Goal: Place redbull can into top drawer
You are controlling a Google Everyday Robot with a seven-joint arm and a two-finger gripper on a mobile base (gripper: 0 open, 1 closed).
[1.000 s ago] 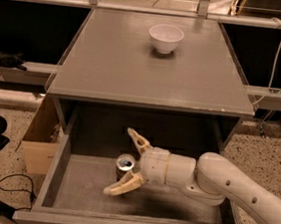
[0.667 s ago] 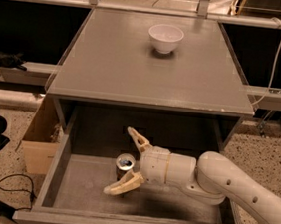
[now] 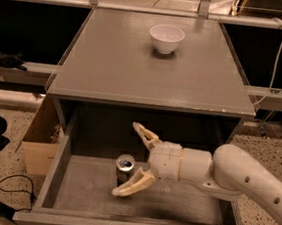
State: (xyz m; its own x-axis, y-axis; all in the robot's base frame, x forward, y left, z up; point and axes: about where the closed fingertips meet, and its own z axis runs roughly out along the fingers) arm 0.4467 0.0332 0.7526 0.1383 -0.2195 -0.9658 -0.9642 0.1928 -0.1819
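The redbull can [image 3: 124, 166] stands upright on the bottom of the open top drawer [image 3: 60, 164], left of centre. My gripper [image 3: 132, 160] reaches into the drawer from the right. Its fingers are spread wide, one finger [image 3: 144, 133] behind the can and the other [image 3: 131, 185] in front of it. The can sits between them at their tips, with gaps to both fingers.
A white bowl [image 3: 166, 37] stands on the grey tabletop [image 3: 135, 68] at the back. A cardboard box [image 3: 40, 134] stands on the floor left of the drawer. Cables [image 3: 2, 190] lie on the floor at the left.
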